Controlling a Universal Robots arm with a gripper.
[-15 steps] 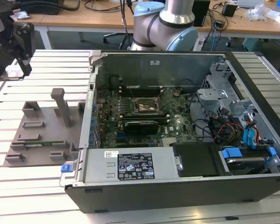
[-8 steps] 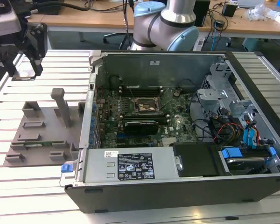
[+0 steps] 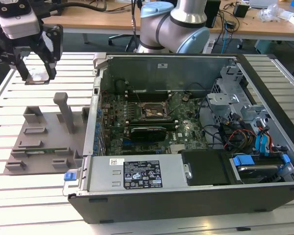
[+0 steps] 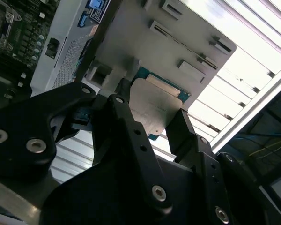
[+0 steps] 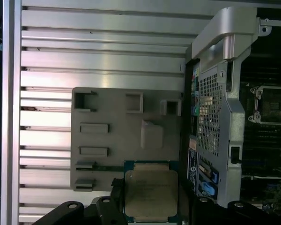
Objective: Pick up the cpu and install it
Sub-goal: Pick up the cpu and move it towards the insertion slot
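Observation:
The cpu (image 3: 38, 76) is a flat silvery square with a thin green rim. My gripper (image 3: 38, 74) is shut on it, high over the slatted table at the exterior view's left, above and behind the grey fixture block (image 3: 49, 139). Both wrist views show the cpu (image 4: 154, 101) (image 5: 151, 187) clamped by its edges between the black fingers (image 4: 126, 112), with the fixture block (image 5: 112, 136) below it. The motherboard's dark square socket frame (image 3: 153, 110) (image 5: 271, 105) lies open inside the computer case (image 3: 186, 68), well off to the exterior view's right of the gripper.
The case's metal side wall (image 3: 95, 98) stands between the fixture block and the motherboard. An upright post (image 3: 64, 110) rises from the fixture block. Drive cages and cables (image 3: 245, 122) crowd the case's right end. A power supply (image 3: 137, 174) lies along its front. The arm's base (image 3: 174, 27) stands behind the case.

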